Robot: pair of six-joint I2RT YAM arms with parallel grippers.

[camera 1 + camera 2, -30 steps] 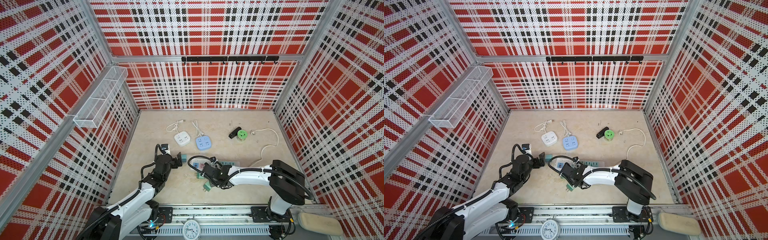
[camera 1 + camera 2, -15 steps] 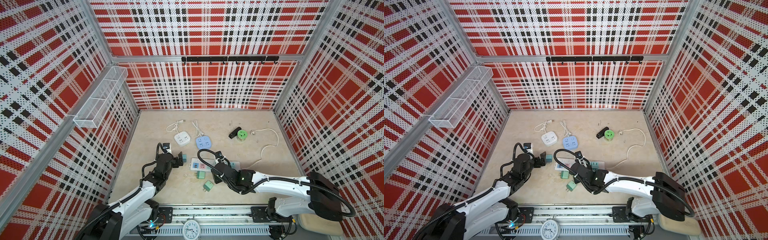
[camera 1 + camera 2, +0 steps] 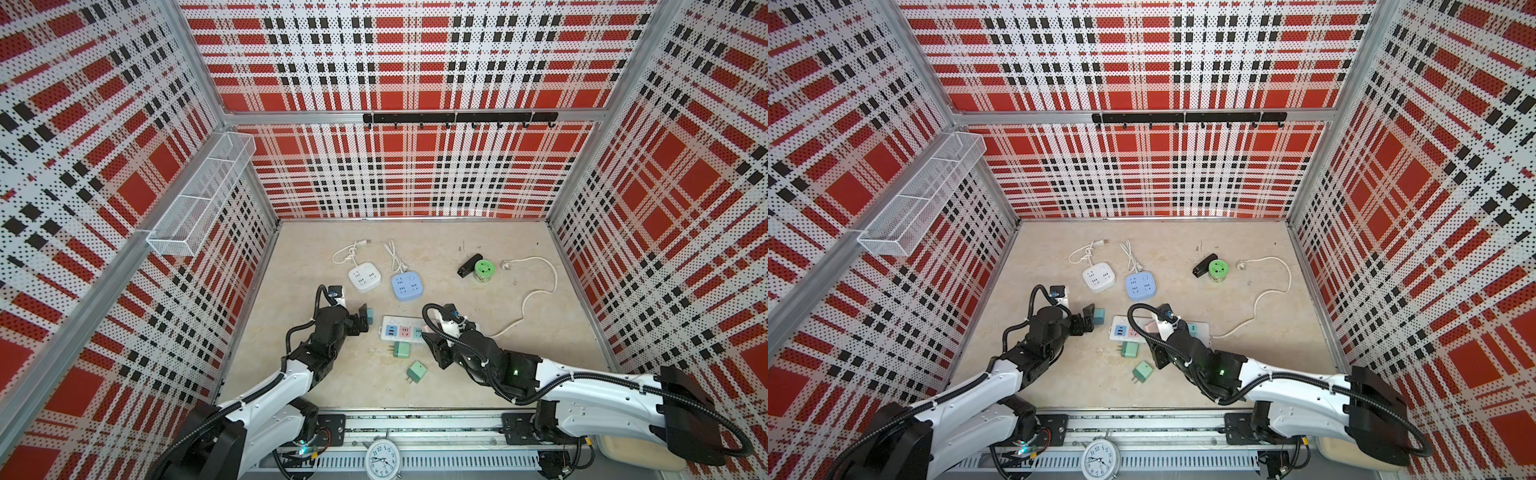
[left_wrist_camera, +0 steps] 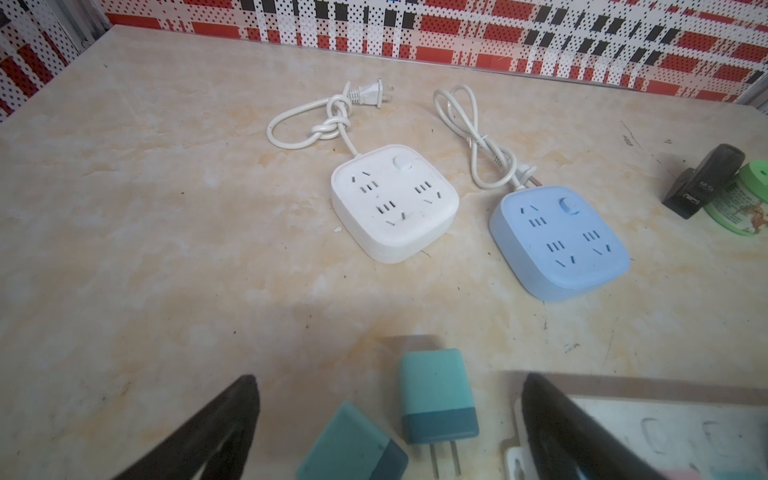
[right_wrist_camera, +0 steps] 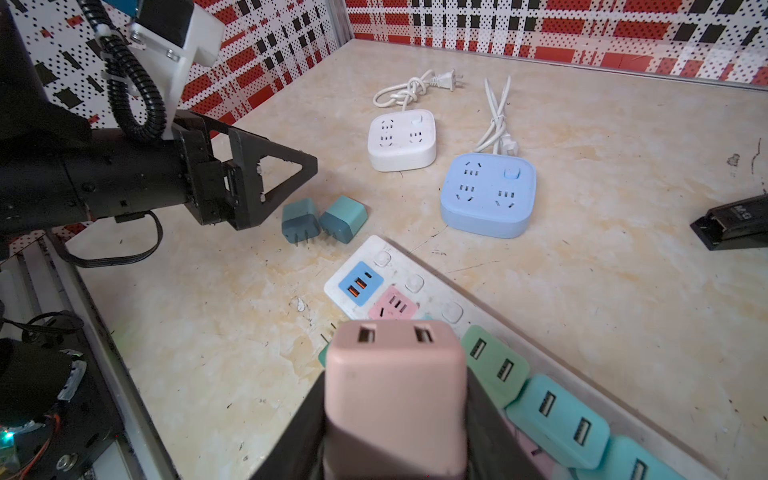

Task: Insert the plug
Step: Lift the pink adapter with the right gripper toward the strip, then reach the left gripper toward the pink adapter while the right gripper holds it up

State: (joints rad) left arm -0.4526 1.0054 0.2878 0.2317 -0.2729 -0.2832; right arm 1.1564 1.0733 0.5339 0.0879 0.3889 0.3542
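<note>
Grip is firm: my right claw (image 5: 395, 432) is clenched on the pink plug (image 5: 392, 365). That arm has swung back from over the loose green plugs (image 3: 401, 350) and now holds the plug just above the power strip (image 3: 401, 331), lower centre in both top views. Its prongs are hidden, but it hangs near the pink socket (image 5: 392, 305), so I judge insertion comes next. My left claw (image 4: 388, 386) hasn't moved, spread wide over two teal plugs (image 4: 436, 395) on the tabletop (image 3: 498, 291).

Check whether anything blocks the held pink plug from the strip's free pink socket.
Nothing visible does. The pink plug in the right gripper hangs above the power strip, and the pink socket lies bare. The green adapter is plugged in beside it, not over it.
</note>
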